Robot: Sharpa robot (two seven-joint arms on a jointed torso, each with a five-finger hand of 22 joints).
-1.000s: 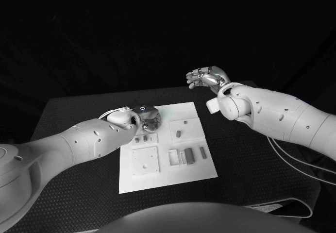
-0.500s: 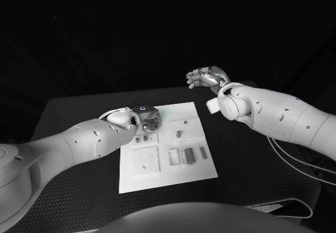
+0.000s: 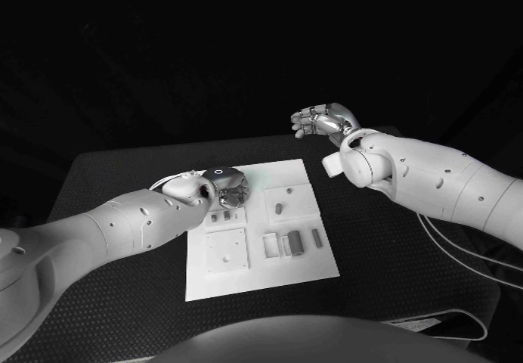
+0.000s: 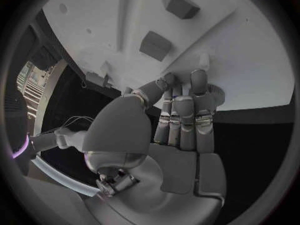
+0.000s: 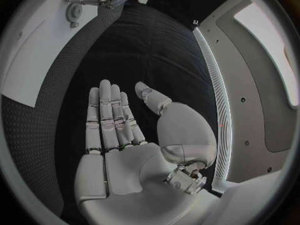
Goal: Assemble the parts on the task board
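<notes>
My left hand has crept a little to the left over the board; my right has not moved.

Nearest me, grey parts (image 3: 292, 242) lie in the near right of the task board (image 3: 261, 277), none visibly seated by me yet. Over the board's far left corner my left hand (image 3: 227, 187) has shifted slightly left since a second ago; the left wrist view shows its fingers (image 4: 199, 85) curled toward the thumb, grasping nothing, tips near the board. Farthest off, my right hand (image 3: 325, 120) hangs raised beyond the board, flat and released. I judge the pick still lies ahead.
</notes>
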